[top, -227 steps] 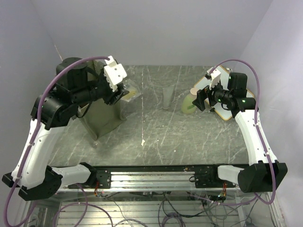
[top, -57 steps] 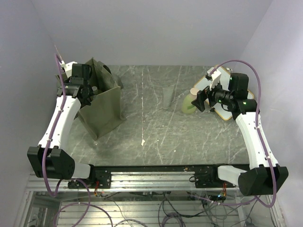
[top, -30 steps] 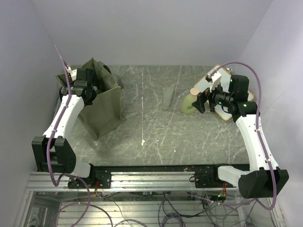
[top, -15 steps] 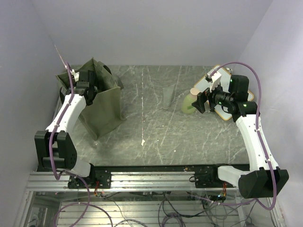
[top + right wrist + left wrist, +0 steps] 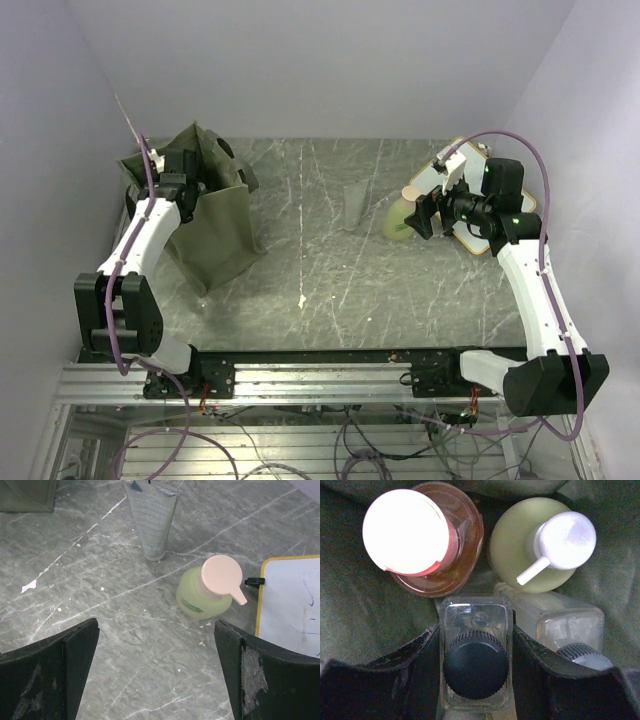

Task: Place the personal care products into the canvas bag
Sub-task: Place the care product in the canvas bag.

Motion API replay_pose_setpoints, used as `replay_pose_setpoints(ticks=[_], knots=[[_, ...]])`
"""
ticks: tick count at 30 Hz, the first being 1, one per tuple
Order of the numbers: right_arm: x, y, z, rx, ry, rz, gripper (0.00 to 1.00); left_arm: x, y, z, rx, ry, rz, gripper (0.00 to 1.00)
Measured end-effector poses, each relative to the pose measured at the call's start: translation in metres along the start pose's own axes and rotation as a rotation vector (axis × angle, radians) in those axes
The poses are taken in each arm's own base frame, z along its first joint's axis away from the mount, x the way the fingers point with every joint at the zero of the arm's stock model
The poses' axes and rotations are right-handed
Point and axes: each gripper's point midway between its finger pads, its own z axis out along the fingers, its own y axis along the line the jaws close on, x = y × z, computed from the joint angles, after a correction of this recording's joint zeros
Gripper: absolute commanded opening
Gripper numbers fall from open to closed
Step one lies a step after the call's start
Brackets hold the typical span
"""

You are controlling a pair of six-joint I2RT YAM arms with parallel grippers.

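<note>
- The left end effector (image 5: 475, 630) is down inside the bag (image 5: 215, 235). Its fingers press both sides of a clear bottle (image 5: 476, 652), which stands upright with its dark cap up.
- Beyond it in the bag sit an orange bottle (image 5: 427, 545) and a green bottle (image 5: 520, 555). A second clear bottle (image 5: 560, 625) is just beside the held one, apparently touching it.
- The step in hand looks like the release. Whether the base rests on the bag floor cannot be told, so lower gently first.
- Open only a little: the finger on that side has the second clear bottle close behind it.
- Then lift straight up, clear of the fabric and the neighbouring caps.
- The right end effector (image 5: 157, 655) hangs wide open and empty over the counter (image 5: 100, 605). A pump bottle (image 5: 200, 597) and a tube (image 5: 151, 522) stand there near the whiteboard (image 5: 292, 605), not yet bagged.
</note>
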Motion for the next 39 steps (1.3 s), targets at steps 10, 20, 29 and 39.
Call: replay_pose_setpoints(ticks=[10, 20, 29, 39], knots=[[0.005, -0.001, 0.005, -0.009, 0.015, 0.012, 1.00, 0.000, 0.000, 0.001, 0.018, 0.009, -0.008, 0.59], [0.007, -0.002, 0.008, -0.012, 0.023, 0.018, 1.00, -0.008, -0.010, 0.000, 0.072, -0.011, -0.021, 0.74], [0.007, -0.002, 0.008, -0.013, 0.023, 0.017, 1.00, -0.014, -0.014, -0.001, 0.092, -0.025, -0.023, 0.85], [0.006, -0.001, 0.008, -0.017, 0.023, 0.007, 1.00, -0.033, -0.021, -0.010, 0.120, -0.068, -0.018, 1.00]])
